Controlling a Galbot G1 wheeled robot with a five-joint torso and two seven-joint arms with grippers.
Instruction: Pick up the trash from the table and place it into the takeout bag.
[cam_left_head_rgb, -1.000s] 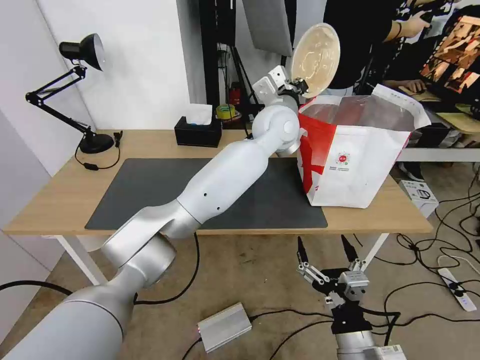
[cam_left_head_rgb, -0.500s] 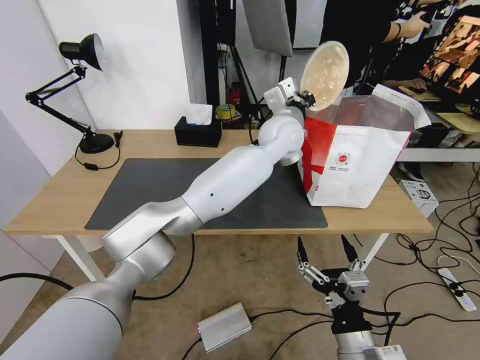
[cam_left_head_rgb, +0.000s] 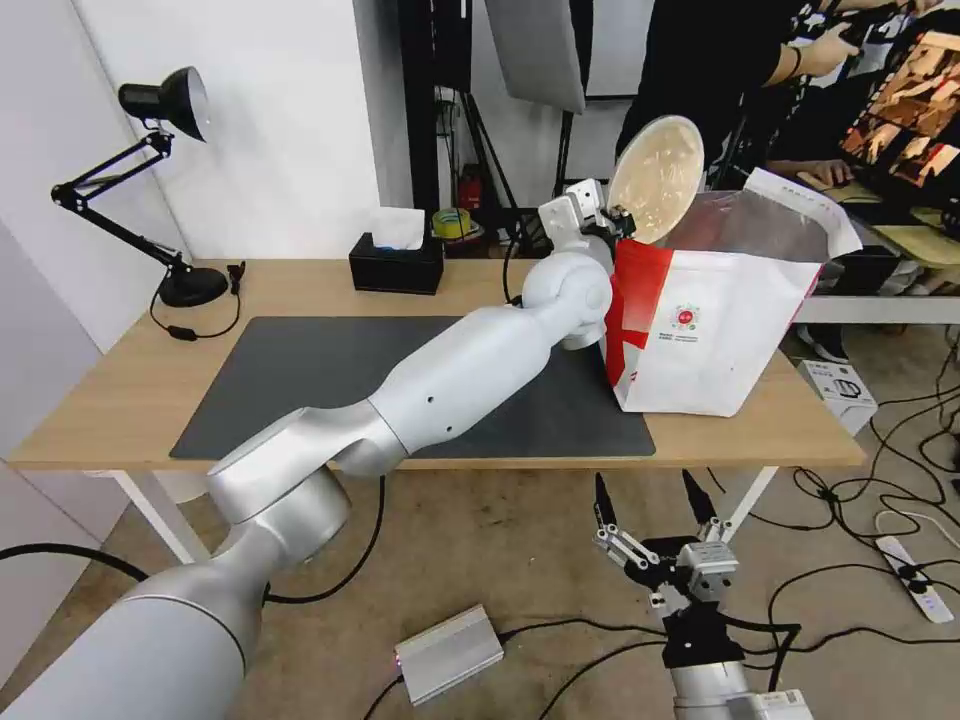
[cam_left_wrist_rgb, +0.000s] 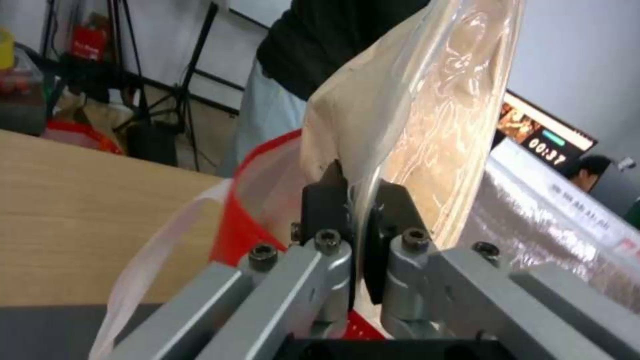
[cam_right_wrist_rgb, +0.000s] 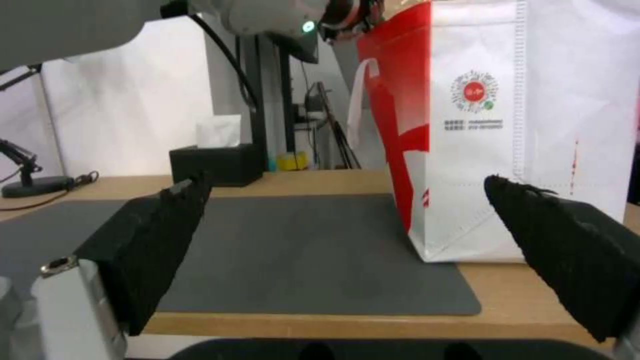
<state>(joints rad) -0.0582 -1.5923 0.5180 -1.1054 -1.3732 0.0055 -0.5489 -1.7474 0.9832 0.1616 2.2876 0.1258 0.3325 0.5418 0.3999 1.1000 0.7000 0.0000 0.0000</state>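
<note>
Far left of table (cam_left_head_rgb: 120, 400), rear corner: black desk lamp (cam_left_head_rgb: 150, 180), articulated arm, round base on the light wood. Beside it, toward centre: large dark grey mat (cam_left_head_rgb: 290, 380), flat on the desk top, bare where visible. At rear edge behind mat: black tissue box (cam_left_head_rgb: 396, 263), white tissue standing up from the slot; seen also in right wrist view (cam_right_wrist_rgb: 213, 162).

Across the mat, left to right: left arm, white and silver, stretched diagonally from lower left up to the bag's rim. Left gripper (cam_left_head_rgb: 612, 215) raised just above the red side of the bag; jaws pinched tight on the rim of the beige paper bowl (cam_left_head_rgb: 655, 180). Bowl held on edge, nearly upright, open face toward the camera, lower edge just over the bag's mouth. In left wrist view: black fingertips (cam_left_wrist_rgb: 325, 197) clamped either side of the bowl's thin clear-filmed rim (cam_left_wrist_rgb: 400, 110).

Right part of table: takeout bag (cam_left_head_rgb: 720, 320), boxy, white front with small round red logo, red side panel facing the arm, silvery lining visible at the open top; standing upright, near corner on the mat's right edge, rest on bare wood. Also in right wrist view (cam_right_wrist_rgb: 533, 125).

Below table's front edge, over the floor: right gripper (cam_left_head_rgb: 655, 505), idle, jaws spread wide, nothing between them.
</note>
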